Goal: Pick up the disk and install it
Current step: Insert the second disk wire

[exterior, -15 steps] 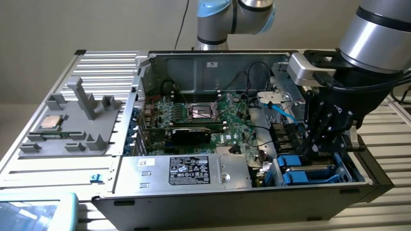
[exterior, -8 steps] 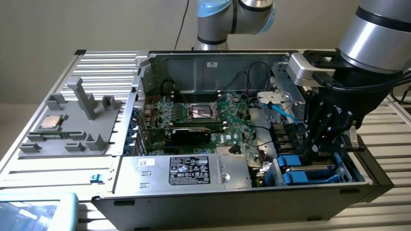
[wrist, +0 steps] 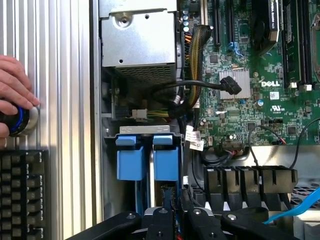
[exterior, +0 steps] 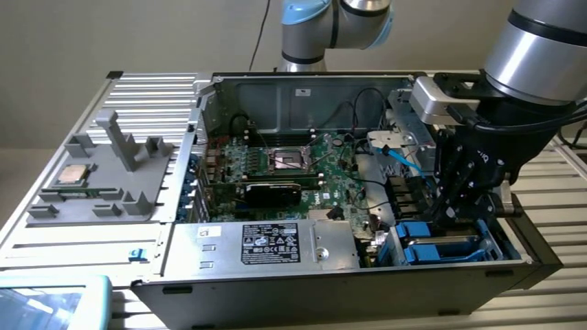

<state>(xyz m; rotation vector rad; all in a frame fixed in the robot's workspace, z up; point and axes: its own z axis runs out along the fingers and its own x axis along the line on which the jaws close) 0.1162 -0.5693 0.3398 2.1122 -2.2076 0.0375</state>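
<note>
Wrist view: blue-framed disk (wrist: 147, 165) upright

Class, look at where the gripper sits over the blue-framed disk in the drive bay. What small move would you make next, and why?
Probably a short, straight push down. The gripper is shut on the disk at the drive bay in the computer case. The disk's blue frame stands upright in the bay, so it looks nearly in, but full seating cannot be confirmed.
</note>
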